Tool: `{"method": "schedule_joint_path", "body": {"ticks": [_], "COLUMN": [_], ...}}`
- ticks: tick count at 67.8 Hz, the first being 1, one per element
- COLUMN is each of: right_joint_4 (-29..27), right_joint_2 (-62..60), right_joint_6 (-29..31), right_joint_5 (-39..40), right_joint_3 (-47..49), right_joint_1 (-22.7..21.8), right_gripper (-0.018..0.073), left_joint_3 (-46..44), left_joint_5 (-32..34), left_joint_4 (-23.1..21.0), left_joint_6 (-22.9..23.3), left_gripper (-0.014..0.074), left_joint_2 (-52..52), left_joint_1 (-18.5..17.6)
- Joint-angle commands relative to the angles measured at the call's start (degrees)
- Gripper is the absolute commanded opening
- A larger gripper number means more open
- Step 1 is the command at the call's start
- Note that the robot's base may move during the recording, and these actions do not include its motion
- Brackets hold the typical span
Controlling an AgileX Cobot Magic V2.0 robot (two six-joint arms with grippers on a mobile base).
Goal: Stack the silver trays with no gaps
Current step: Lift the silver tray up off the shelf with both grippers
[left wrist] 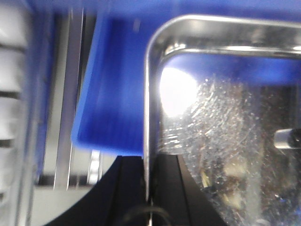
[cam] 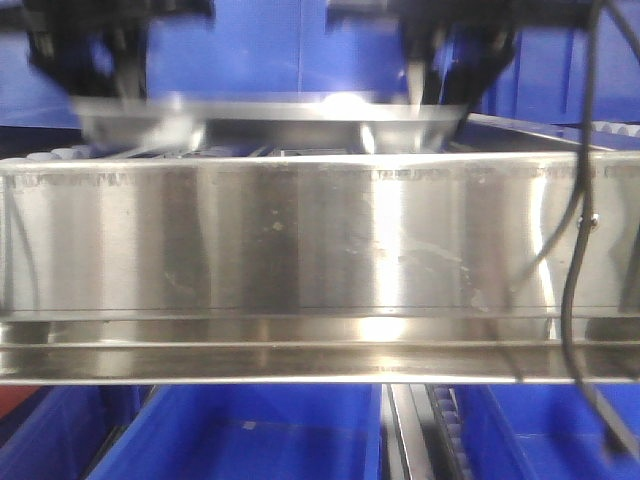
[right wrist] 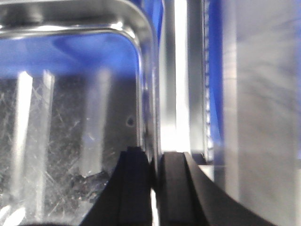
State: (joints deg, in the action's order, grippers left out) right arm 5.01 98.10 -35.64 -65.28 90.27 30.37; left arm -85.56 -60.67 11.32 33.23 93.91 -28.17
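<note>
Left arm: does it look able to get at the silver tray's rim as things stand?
Probably yes: the left gripper sits closed on the silver tray at its side rim, with nothing in between.

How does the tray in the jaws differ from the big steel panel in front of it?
The silver tray is shallow with a rolled rim; the steel panel is a broad flat face. The silver tray is held up at its ends by the left gripper and right gripper; the steel panel sits ungripped in front. Both are shiny, scratched steel.
</note>
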Motion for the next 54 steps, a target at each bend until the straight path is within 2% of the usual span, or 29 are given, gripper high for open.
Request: {"method": "schedule_joint_path", "body": {"ticks": [1,8,16,27,34,47,54], "right_joint_4": [2.06,8.46,10.31,18.73,20.44,25.27,28.43], "right_joint_2": [-4.25,-8.34,-11.89,-16.86,-19.99,-23.11,-23.4], "right_joint_6": [-1.44,-5.69,-7.71,-17.08,-20.59,-26.44,-27.68], "right_joint_5": [1.04,-0.26,0.12,-0.57,-0.75,-2.13,-4.68], "right_joint_3": [0.42,0.31,-1.52,-6.51,-9.36,-12.19,-12.34], "right_joint_1": [0.72,3.89,8.34,15.95,20.78,27.04,30.28], "right_gripper": [-0.0023,-0.0023,-0.0023,-0.0023,-0.0023,-0.0023,-0.0023], "left_joint_3": [-1.01,-0.88,0.4,5.98,10.51,16.5,17.35], "left_joint_5": [-0.5,-2.54,-3.01,-3.24,-2.78,-3.98,-6.89], "left_joint_4": [2.99,6.83,9.89,14.36,17.53,28.34,32.69], "left_joint_6": [3.85,7.75,11.64,19.42,24.92,37.28,40.91], "left_gripper": [-0.0016,-0.0016,-0.0016,-0.0016,-0.0016,-0.0016,-0.0016], "left_joint_2": [-4.39,-8.11,-11.33,-16.69,-21.16,-26.72,-27.9], "left_joint_1": [-2.88,-6.16,-9.86,-15.46,-19.55,-29.7,-34.48]}}
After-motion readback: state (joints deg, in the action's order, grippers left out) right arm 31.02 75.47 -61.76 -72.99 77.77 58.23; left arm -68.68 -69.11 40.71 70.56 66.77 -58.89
